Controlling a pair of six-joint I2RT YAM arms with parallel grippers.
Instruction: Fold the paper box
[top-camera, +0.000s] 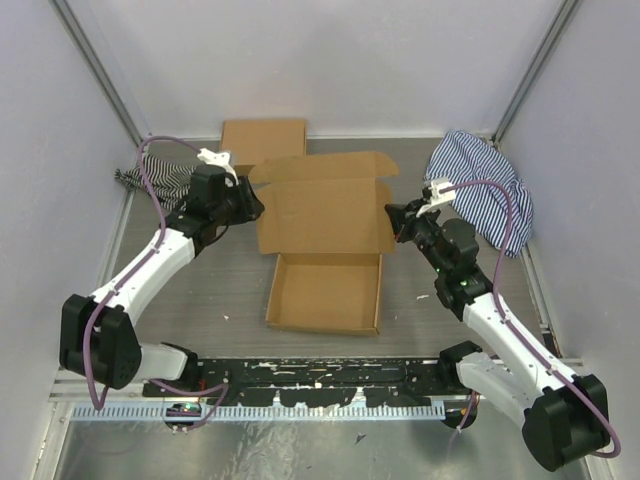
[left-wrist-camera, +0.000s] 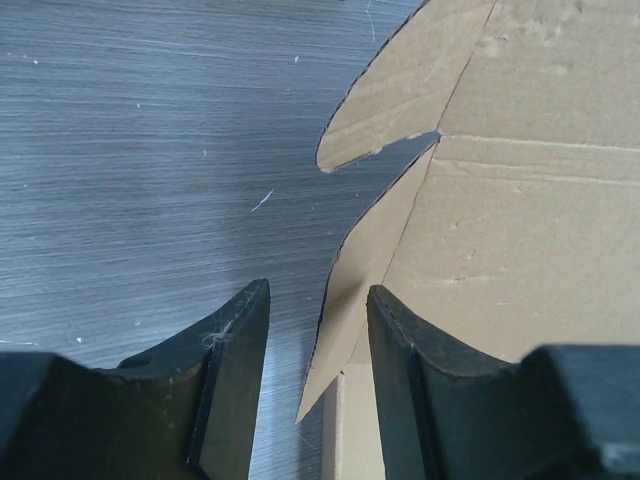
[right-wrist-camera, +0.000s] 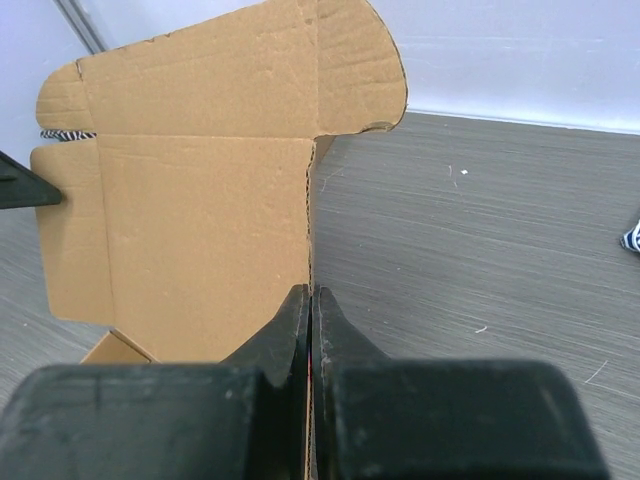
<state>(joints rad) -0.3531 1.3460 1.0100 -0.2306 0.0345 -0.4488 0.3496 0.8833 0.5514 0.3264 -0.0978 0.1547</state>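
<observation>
So, paper box (top-camera: 325, 215): lies mid-table between the two arms, plain brown, partly formed.
Tray half (top-camera: 322, 295): sits nearest the arm bases, walls up on the left, right and near sides, open on top.
Lid panel (top-camera: 320, 205): hinges off the tray's far edge and reaches toward the back wall, with rounded flaps at both far corners; how steeply it tilts, cannot tell.
Left gripper (top-camera: 250, 200) (left-wrist-camera: 318, 295): sits at the lid's left edge, jaws apart. The pointed tip of a side flap shows in the gap, closer to the left-hand finger; touching or not, cannot tell.
Right gripper (top-camera: 393, 222) (right-wrist-camera: 312, 295): sits at the lid's right edge, jaws pressed together on the cardboard. The lid's crease line runs straight down into the pinch.
Second box (top-camera: 263, 135): closed, same brown, sits against the back wall just behind the lid's far left corner.
Striped cloth (top-camera: 490, 190): bunched at the back right, just beyond the right gripper.
Other striped cloth (top-camera: 128, 178): back left, mostly hidden behind the left arm.
Table (top-camera: 200, 290): grey, wood-grained, dotted with small white flecks.
</observation>
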